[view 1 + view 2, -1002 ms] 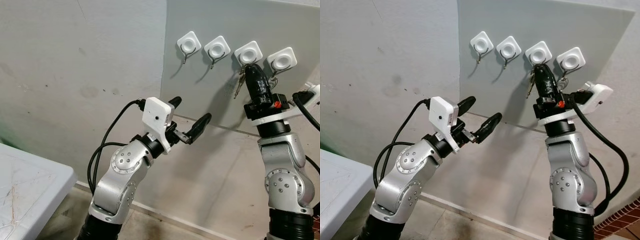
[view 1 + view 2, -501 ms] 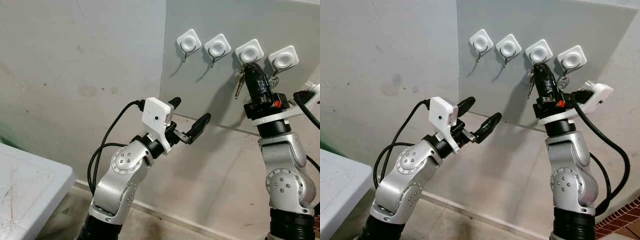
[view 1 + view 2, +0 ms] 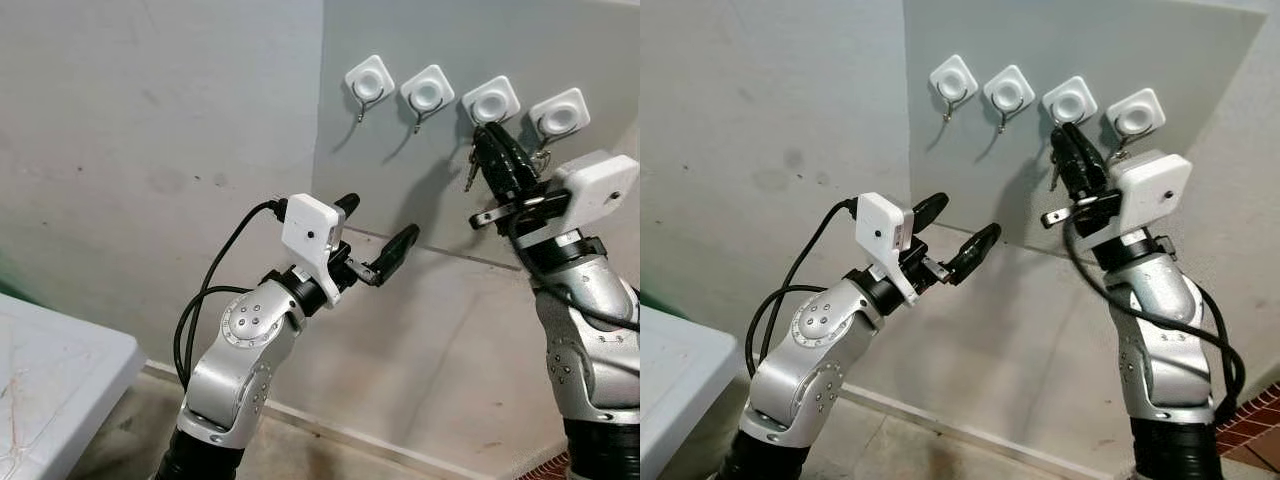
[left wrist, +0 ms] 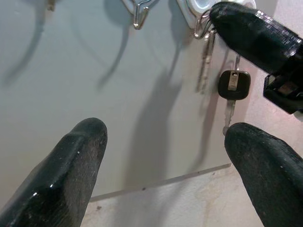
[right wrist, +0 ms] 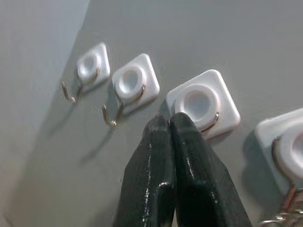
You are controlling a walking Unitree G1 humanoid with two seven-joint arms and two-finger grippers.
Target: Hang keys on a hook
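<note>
Four white hooks sit in a row on a grey board. My right gripper is raised to the third hook, its fingers pressed shut with their tips just under the hook's pad. The keys dangle beside those fingertips: silver keys, with their ring at the hook's metal loop. My left gripper hovers open and empty lower down, in front of the board, pointing at the hooks.
The first hook and second hook are bare. A metal ring hangs at the fourth hook. A white table corner stands low on the left. Bare wall spreads left of the board.
My right wrist has turned, bringing its white camera block round towards me, while the fingertips stay at the third hook. The left arm has not moved. The view shifted slightly.
</note>
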